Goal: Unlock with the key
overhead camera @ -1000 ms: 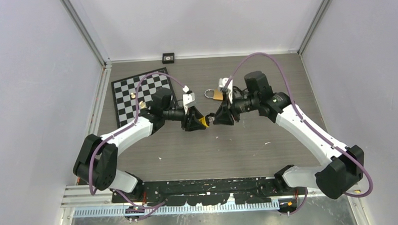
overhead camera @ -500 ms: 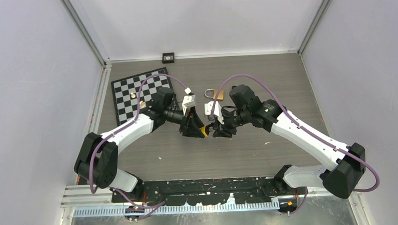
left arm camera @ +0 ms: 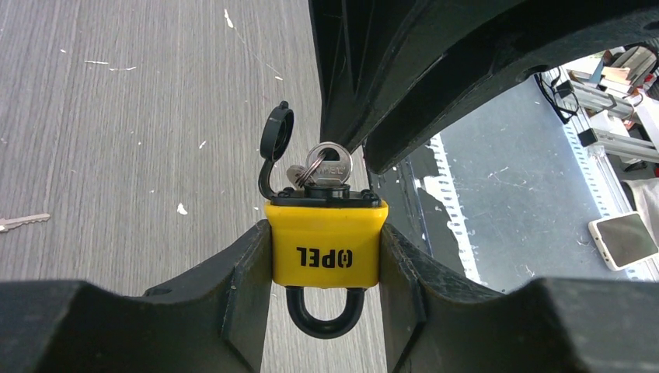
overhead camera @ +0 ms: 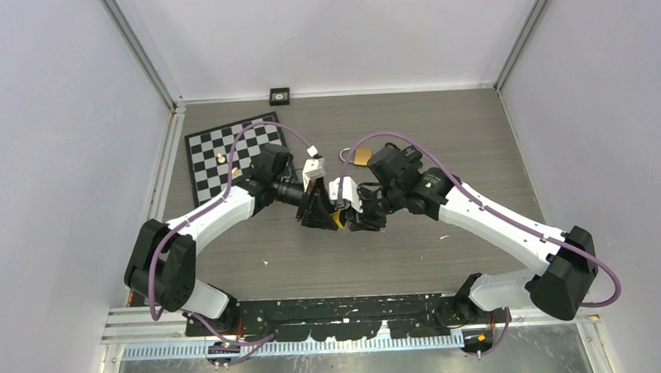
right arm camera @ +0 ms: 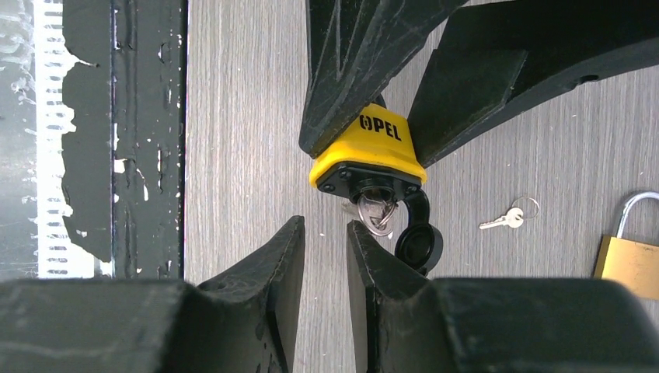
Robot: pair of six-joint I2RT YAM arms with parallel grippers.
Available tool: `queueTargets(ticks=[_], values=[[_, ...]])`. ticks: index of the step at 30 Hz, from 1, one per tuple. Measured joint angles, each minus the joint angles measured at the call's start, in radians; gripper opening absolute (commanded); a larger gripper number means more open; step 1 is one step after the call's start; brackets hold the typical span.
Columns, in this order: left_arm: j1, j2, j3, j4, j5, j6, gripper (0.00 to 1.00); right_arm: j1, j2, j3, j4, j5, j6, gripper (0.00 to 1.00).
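Yellow padlock [left arm camera: 325,252]: smooth satin plastic casing with black printed letters. Its shackle [left arm camera: 325,320] has a glossy black coating. Key [left arm camera: 328,165] in it is shiny bare metal. Dust cap [left arm camera: 277,134] is matt black and looks rubbery. Left gripper [left arm camera: 325,233] fingers [left arm camera: 194,326] and right gripper [right arm camera: 325,227] fingers [right arm camera: 264,280] are matt black plastic, faintly grainy and scuffed. Table [right arm camera: 249,116] is grey wood-grain, matt, with white flecks. On the far side, brass padlock [right arm camera: 628,268] has a brushed body and a polished steel shackle. Loose key [right arm camera: 501,221] is silvery metal.

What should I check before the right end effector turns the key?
1. Lock clamped in left end effector: ok.
2. Key inserted: ok.
3. Dust cover flipped clear: ok.
4. Right end effector open: ok.
5. Key centred between right fingers: not ok, it sits beside the gap.
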Motion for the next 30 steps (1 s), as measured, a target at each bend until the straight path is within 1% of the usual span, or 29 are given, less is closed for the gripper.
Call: queueTargets(ticks=[6,12,19,30], values=[[0.000,0.004,0.000,-0.024,-0.001,0.020,0.00,0.011,0.006,0.000,0.002,0.019,0.000,0.31],[0.000,0.005,0.000,-0.034,-0.002,0.030,0.00,0.015,0.000,0.000,-0.009,0.047,-0.012,0.34],[0.000,0.011,0.004,-0.042,-0.002,0.032,0.00,0.019,-0.023,0.022,-0.038,0.057,-0.035,0.34],[0.002,0.015,0.009,-0.058,-0.010,0.042,0.00,0.058,0.003,0.051,-0.044,0.088,-0.053,0.33]])
